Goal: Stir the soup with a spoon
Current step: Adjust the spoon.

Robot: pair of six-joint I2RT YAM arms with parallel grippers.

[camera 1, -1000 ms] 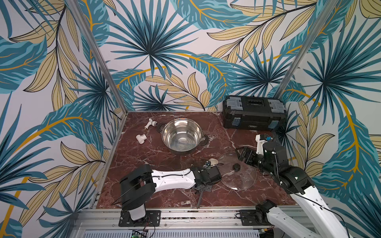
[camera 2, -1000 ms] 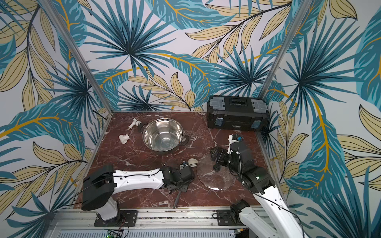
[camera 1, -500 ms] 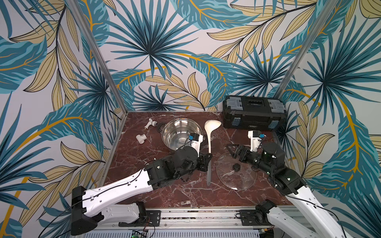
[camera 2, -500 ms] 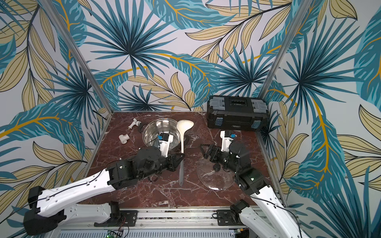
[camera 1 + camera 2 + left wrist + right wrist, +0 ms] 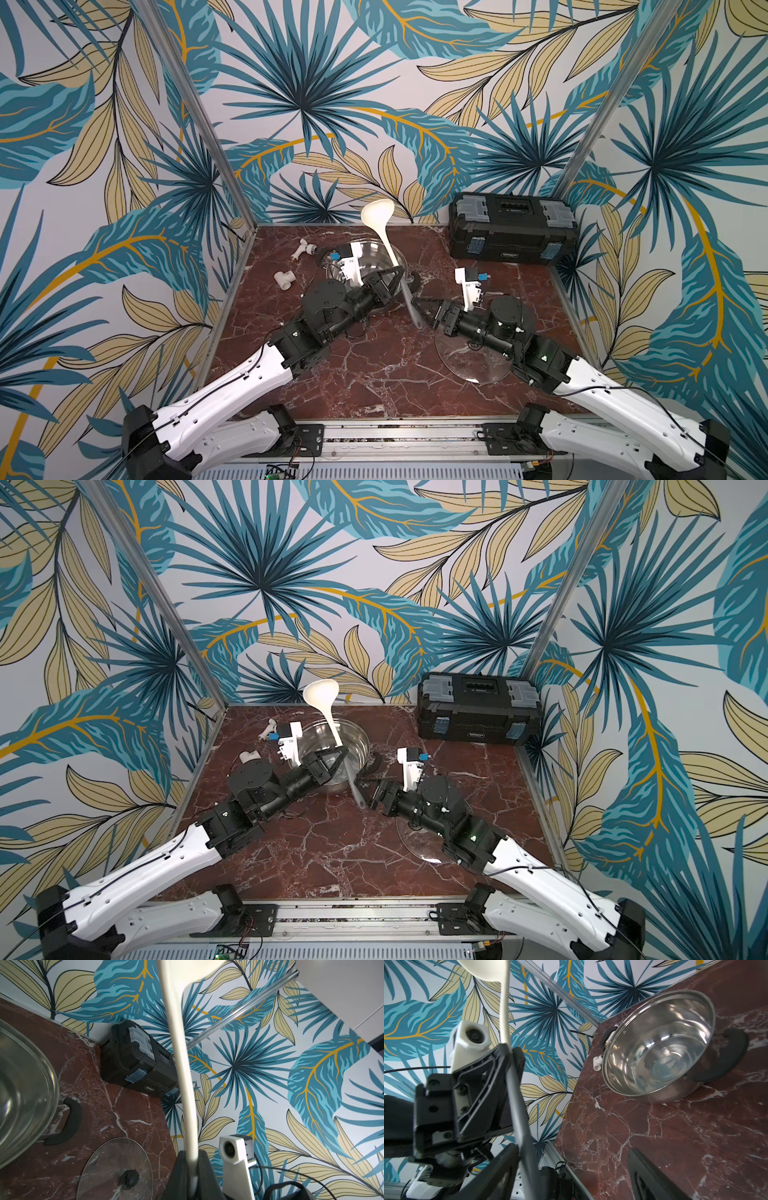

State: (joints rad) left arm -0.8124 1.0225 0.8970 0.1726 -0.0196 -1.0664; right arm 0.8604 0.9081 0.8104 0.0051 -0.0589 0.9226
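My left fingers (image 5: 391, 278) are clamped on the spoon (image 5: 385, 240) right where the cream neck meets the grey handle. They hold it in the air between the two arms, bowl up and handle tip pointing down. That's the wrong way up for stirring, which I judge is why my right fingers (image 5: 646, 1175) are spread wide at the handle's lower end. In the right wrist view the grey shaft passes between them, close to one and not pinched. It reads to me as a handover, so the bowl can be swung down into the pot (image 5: 371, 244).

The pot sits uncovered toward the back of the surface (image 5: 374, 370). Its glass lid (image 5: 469, 363) lies flat beneath the right arm, out of the way. I can see there's no liquid inside the pot. The handle is slim and looks smooth, so I'd expect it to pivot if one grip lets go before the other bites
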